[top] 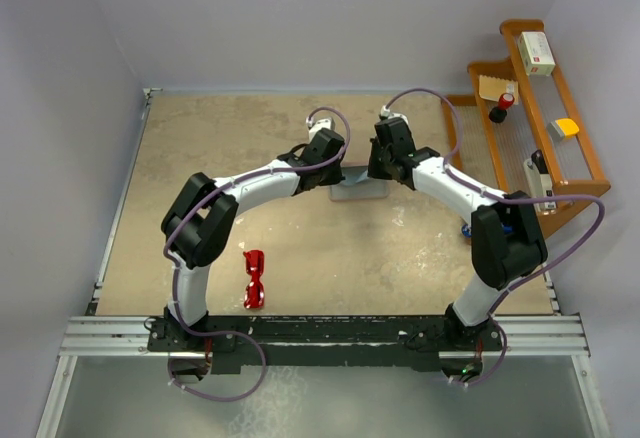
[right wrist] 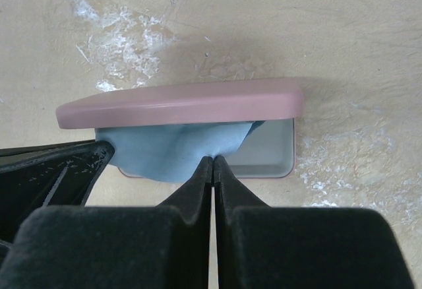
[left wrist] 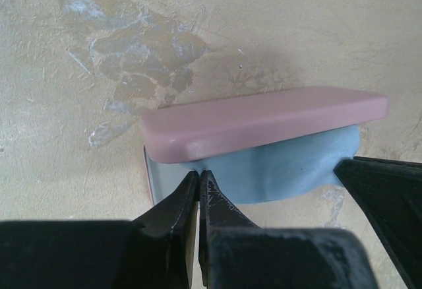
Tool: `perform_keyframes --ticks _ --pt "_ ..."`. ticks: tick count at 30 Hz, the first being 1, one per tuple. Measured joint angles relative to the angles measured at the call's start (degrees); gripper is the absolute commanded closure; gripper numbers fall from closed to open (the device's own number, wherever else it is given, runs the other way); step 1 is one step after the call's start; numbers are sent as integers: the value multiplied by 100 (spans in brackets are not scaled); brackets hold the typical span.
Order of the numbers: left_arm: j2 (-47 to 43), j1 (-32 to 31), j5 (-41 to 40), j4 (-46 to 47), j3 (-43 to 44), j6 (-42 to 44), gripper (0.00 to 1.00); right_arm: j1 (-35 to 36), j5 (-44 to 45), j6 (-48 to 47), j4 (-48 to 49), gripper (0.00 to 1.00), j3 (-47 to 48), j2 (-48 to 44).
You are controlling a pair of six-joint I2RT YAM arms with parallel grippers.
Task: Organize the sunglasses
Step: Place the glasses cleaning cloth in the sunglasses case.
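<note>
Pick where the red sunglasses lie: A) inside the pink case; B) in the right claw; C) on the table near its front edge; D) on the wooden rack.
C: the sunglasses lie on the table by its near edge, apart from the pink case, over which a blue cloth is held.

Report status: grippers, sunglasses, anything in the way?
Left gripper shut at edge of blue cloth; right gripper shut, pinching it. Sunglasses lie apart, near left base. Cloth is held over open pink case, in the way.
</note>
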Motion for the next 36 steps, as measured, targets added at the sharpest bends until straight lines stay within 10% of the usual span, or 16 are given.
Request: perform_keyframes --ticks 36 --pt "245 0 278 579 -608 -175 100 -74 -7 -4 284 100 -337 570"
